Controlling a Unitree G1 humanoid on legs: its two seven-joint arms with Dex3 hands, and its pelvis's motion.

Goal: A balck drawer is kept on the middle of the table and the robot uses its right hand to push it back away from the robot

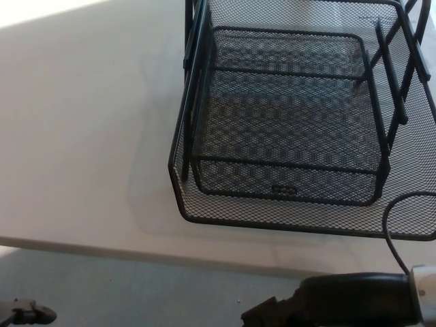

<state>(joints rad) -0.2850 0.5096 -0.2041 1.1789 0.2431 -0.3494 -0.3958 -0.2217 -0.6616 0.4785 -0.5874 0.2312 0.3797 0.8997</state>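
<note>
A black wire-mesh drawer (293, 122) stands on the white table (82, 136), filling the upper right of the head view and cut off by the top and right edges. A smaller mesh tray sits inside its outer frame. My right forearm (361, 296) comes in low from the right, below the table's front edge, with a thin cable looping above it. My right hand (269, 315) shows only as a dark shape at the bottom edge, well short of the drawer's front rim. A small dark part of my left hand (27, 313) shows in the bottom left corner.
The table's front edge (136, 248) runs across the lower part of the view, with grey floor (136, 293) below it. Bare white tabletop lies to the left of the drawer.
</note>
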